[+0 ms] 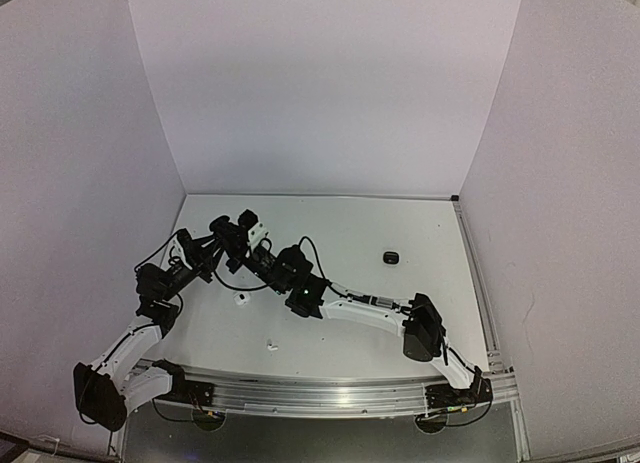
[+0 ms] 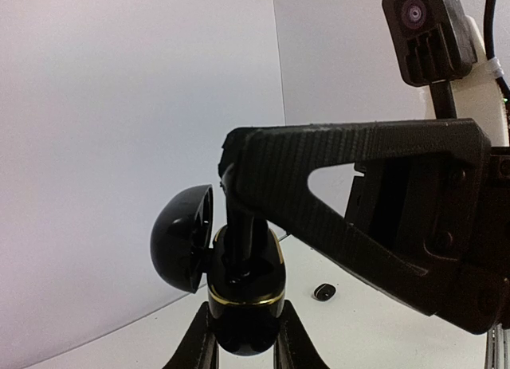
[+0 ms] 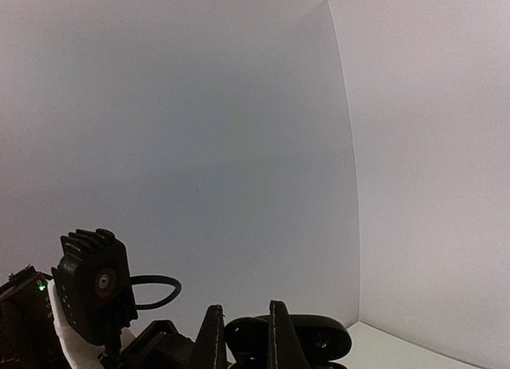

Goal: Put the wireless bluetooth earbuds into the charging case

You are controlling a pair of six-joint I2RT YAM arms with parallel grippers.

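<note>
My left gripper (image 2: 245, 337) is shut on the base of a black charging case (image 2: 245, 293) with a gold rim, held upright above the table. Its lid (image 2: 182, 238) hangs open to the left. My right gripper (image 2: 237, 253) comes down from above with its tips inside the case's well, shut on a small glossy black earbud that barely shows. In the right wrist view the right gripper (image 3: 244, 321) has the dark case behind its tips. In the top view both grippers meet left of centre, left gripper (image 1: 236, 239) and right gripper (image 1: 252, 249). Two white earbuds (image 1: 240, 298) (image 1: 269, 345) lie on the table.
A small black rounded case (image 1: 390, 256) (image 2: 323, 291) sits on the white table (image 1: 400, 223) to the right of centre. White walls close the table in on three sides. The right arm's forearm (image 1: 360, 308) stretches low across the near half.
</note>
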